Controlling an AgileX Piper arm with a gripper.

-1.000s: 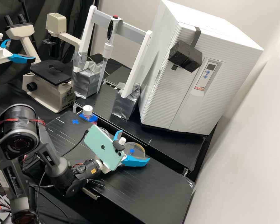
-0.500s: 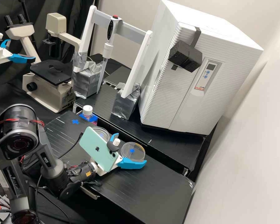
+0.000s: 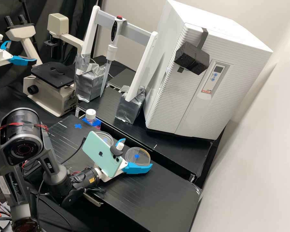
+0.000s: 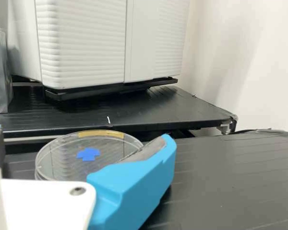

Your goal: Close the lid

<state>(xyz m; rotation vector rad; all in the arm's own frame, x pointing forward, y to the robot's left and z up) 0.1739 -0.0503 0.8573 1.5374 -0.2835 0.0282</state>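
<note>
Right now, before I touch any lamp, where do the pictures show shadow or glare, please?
High view: a soft shadow on the pale wall beside the large white cabinet; wrist view: a faint shadow on that wall too, thin bright glints along the rim of the round clear dish, and a dull grey sheen on the black bench top.

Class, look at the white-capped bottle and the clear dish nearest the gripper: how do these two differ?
The bottle is narrow and upright, while the dish is low, round and wide. An opaque white cap tops the bottle; the dish is see-through across its top. The bottle is away from the gripper; the dish is right by it. Blue shows at both.
</note>
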